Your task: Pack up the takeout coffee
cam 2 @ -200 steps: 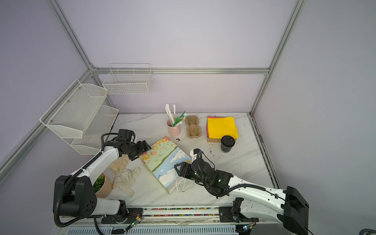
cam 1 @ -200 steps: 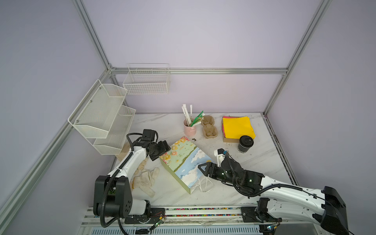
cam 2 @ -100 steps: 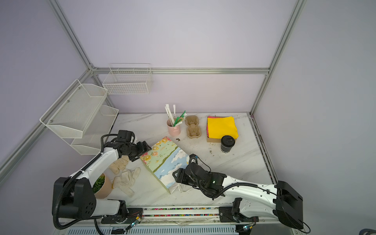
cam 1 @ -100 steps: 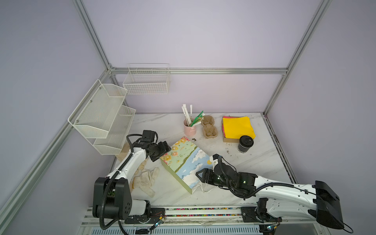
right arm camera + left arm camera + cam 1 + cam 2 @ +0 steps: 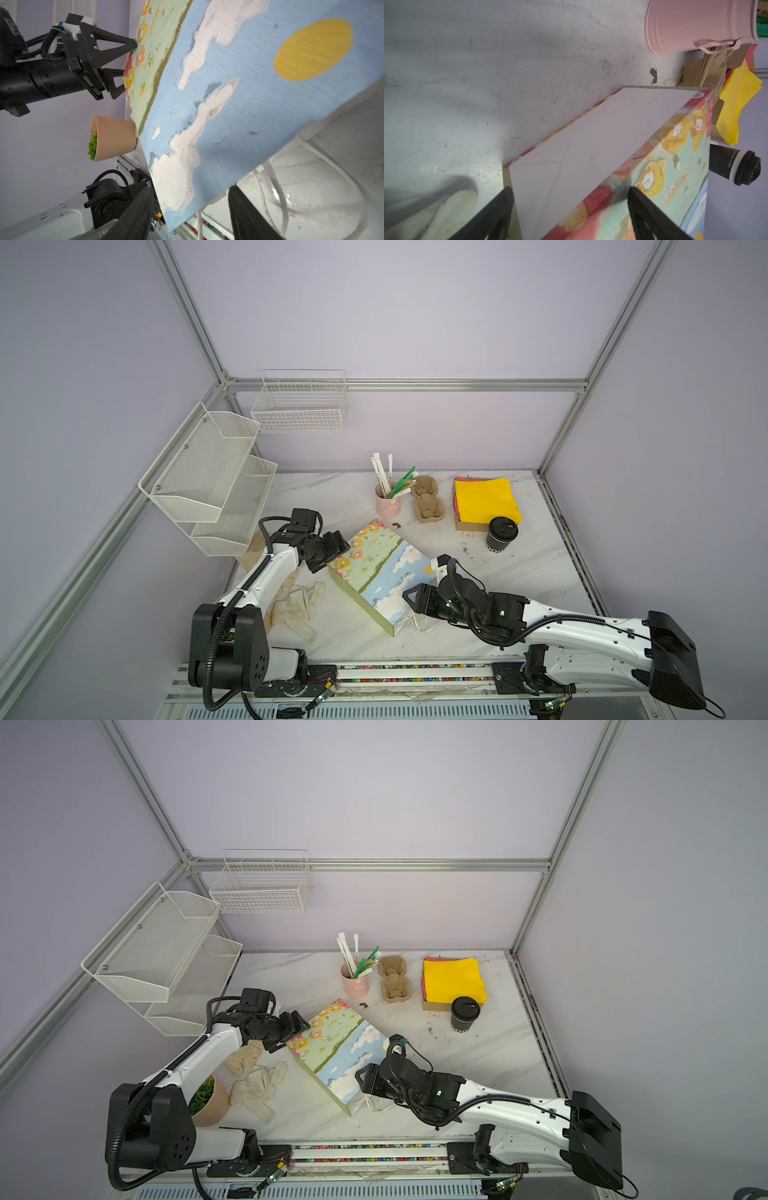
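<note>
We see a white marbled desk inside a lilac-walled cell. A two-tier mesh shelf and a wire basket hang on the walls at the back left.

A gift bag, painted with flowers, clouds and a yellow sun, lies on its side in the middle of the desk. Its mouth and white cord handles point to the front edge.

The left end effector stands wide across the bag's bottom end. One finger is on the flowered face and the other sits low by the desk, so it straddles the bag across its thickness without gripping it.

The right end effector is at the mouth end, its jaws partly apart with the corner of the bag's upper wall between them. They do not pinch it yet.

At the back right a stack of yellow napkins sits on a cardboard box. Pale cloth gloves lie left of the bag, near a potted plant by the left arm's base. A pulp cup carrier and a pink cup of straws stand side by side behind the bag.

The takeout coffee, black with its sip lid on, stands upright on the desk just in front of the napkin box. It is well apart from the bag and from both end effectors.
</note>
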Robot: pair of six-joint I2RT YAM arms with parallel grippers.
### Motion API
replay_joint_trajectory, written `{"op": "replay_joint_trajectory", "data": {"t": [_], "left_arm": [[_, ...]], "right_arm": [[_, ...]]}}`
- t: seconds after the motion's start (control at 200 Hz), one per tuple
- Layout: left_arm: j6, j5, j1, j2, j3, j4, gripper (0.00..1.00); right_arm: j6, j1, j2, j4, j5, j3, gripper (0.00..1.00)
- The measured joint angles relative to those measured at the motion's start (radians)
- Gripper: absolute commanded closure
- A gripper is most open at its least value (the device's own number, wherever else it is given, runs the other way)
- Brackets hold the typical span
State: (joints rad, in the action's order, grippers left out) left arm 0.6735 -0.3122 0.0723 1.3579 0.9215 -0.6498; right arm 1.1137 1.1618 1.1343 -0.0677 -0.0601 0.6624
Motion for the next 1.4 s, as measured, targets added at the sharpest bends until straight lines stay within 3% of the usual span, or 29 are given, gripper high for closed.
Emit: {"op": "replay_joint_trajectory", "data": {"t": [0.31,0.62,0.93,1.145,1.4], "left_arm": [[0.023,-0.034,0.0,-0.052,-0.017,0.008,0.14],[0.056,-0.142,0.0,-0.088,-0.037,0.058,0.14],[0.133,-0.296,0.001,-0.208,-0.037,0.153,0.13],[0.162,-0.385,0.031,-0.245,-0.036,0.22,0.13],[0.127,-0.316,0.03,-0.319,-0.034,0.2,0.13]], "right_arm": [[-0.039,0.0,-0.008,0.058,-0.046,-0.03,0.62],[-0.073,-0.008,-0.011,0.131,-0.062,-0.1,0.77],[-0.105,-0.012,-0.069,0.171,-0.083,-0.145,0.81],[-0.129,-0.014,-0.138,0.241,-0.106,-0.211,0.89],[-0.177,-0.018,-0.22,0.36,-0.119,-0.291,0.91]]}}
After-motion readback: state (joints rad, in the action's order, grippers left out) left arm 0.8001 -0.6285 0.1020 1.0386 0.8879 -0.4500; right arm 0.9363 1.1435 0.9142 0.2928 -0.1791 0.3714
